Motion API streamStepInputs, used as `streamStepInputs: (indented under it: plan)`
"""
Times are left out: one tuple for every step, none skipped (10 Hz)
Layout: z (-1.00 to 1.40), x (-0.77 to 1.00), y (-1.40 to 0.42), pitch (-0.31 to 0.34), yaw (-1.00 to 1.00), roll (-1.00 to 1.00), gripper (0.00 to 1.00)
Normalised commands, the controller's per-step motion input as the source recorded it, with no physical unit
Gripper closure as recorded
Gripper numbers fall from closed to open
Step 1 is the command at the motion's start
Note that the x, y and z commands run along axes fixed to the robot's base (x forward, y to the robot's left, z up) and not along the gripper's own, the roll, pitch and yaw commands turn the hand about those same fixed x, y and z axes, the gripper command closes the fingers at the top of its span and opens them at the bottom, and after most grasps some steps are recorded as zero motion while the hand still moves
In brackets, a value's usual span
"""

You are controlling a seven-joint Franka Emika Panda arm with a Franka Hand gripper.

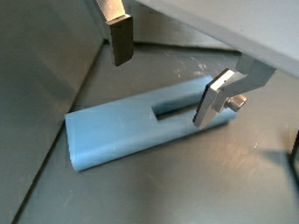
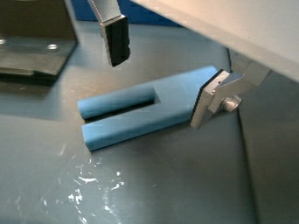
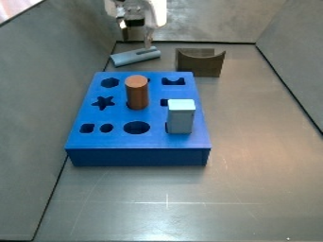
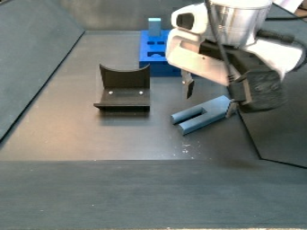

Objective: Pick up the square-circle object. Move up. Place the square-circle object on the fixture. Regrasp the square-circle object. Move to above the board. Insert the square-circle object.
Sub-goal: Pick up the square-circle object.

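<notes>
**Gripper spread over the peg, nothing held**

While the square-circle object (image 1: 138,129) lies flat on the dark floor, I see my gripper (image 1: 163,74) hanging just above it with its fingers apart and nothing between them. In both wrist views the 2 silver plates with dark pads straddle the peg: one finger (image 2: 115,39) stands off to one flank with a clear gap to the peg, and the other finger (image 2: 211,98) sits right at the peg's opposite edge, though I cannot tell whether it touches. A long slot runs along the peg's upper face (image 2: 122,104).

From a side view the gripper (image 4: 206,97) is low over the square-circle object (image 4: 199,115), which lies on the floor near the fixture (image 4: 122,89) but apart from it. The fixture stands upright with its curved notch facing up and holds nothing. Behind it sits the board (image 4: 153,48), well clear of the peg.

From a side view looking across the board (image 3: 120,137), I see the peg (image 3: 132,57) lying beyond its far edge, beside the fixture (image 3: 198,61), with the gripper (image 3: 132,31) directly over it. On the board, 1 brown cylinder (image 3: 136,94) stands upright in a hole and 1 pale blue-grey cube (image 3: 180,116) sits near the corner. Its star, circle and other cut-outs show open.
</notes>
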Motion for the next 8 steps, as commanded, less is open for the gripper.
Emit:
streamStepInputs:
  plan:
    - [-0.39, 0.10, 0.00, -0.227, -0.71, -0.23, 0.00]
    - [-0.39, 0.10, 0.00, -0.227, -0.71, -0.23, 0.00]
    - [-0.38, 0.11, -0.03, -0.236, -0.65, -0.24, 0.00]
    - [-0.50, 0.06, -0.12, -0.196, -0.50, -0.20, 0.00]
    - [-0.23, 0.04, -0.10, -0.073, -0.33, -0.08, 0.00]
    - [-0.14, 0.02, -0.12, -0.036, -0.24, -0.03, 0.00]
    - [-0.07, 0.00, -0.07, -0.026, -0.14, -0.02, 0.00]
    - [0.00, -0.01, 0.00, -0.049, 0.00, 0.00, 0.00]
